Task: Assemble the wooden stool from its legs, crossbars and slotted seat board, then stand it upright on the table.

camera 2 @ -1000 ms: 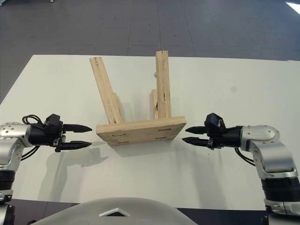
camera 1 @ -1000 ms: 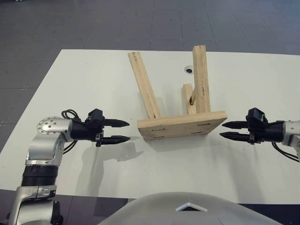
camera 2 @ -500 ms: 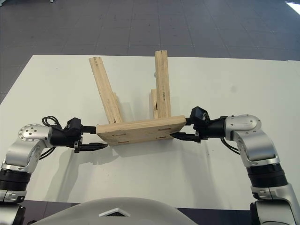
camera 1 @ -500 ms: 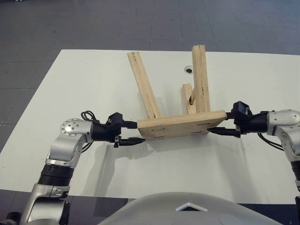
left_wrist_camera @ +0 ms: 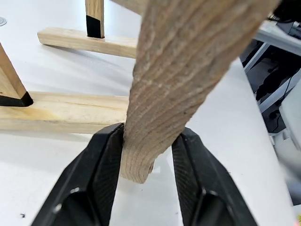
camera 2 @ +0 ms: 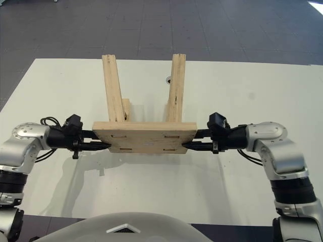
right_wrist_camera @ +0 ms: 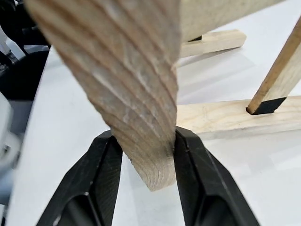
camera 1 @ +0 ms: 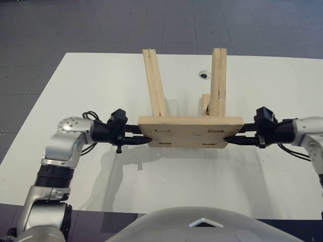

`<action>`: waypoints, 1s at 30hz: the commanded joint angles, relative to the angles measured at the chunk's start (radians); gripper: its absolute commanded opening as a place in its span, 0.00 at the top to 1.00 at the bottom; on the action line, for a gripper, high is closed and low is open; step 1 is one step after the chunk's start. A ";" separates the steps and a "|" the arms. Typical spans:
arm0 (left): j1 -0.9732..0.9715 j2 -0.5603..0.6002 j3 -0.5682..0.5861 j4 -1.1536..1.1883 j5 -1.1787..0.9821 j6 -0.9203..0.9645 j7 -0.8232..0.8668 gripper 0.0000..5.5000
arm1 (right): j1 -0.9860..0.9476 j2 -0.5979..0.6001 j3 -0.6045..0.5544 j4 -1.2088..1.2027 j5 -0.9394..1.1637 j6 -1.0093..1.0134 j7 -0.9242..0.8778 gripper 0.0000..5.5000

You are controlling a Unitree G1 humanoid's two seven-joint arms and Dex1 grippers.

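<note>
Evidently the build itself is finished. The left gripper [left_wrist_camera: 141, 157] is closed tight on one end of the slotted seat board [camera 1: 191, 132], its two fingers [left_wrist_camera: 106, 160] pressing either face of the plywood edge, and the right gripper [right_wrist_camera: 146, 157] pinches the opposite end the same way. Between them the board stands on edge near the robot's side of the white table [camera 1: 91, 85], its slotted face towards the robot. From its far face the legs [camera 1: 154, 83] run away across the table, a short crossbar [camera 1: 204, 103] showing between them. By my reading the stool lies on its side, fully joined. What remains is to tip it onto its feet and let go.
</note>
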 commanded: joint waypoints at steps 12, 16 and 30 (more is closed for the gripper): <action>-0.841 -0.382 0.548 0.590 -0.890 0.633 1.232 0.74 | -0.770 0.461 -0.318 0.531 1.045 -0.081 -1.465 0.76; -0.944 -0.552 0.672 0.683 -0.924 0.316 1.601 0.74 | -0.920 0.546 -0.355 0.822 0.940 -0.247 -1.507 0.76; -1.181 -0.591 0.724 1.232 -0.552 -0.145 1.682 0.98 | -1.084 0.534 -0.469 1.430 0.568 -0.279 -1.379 0.56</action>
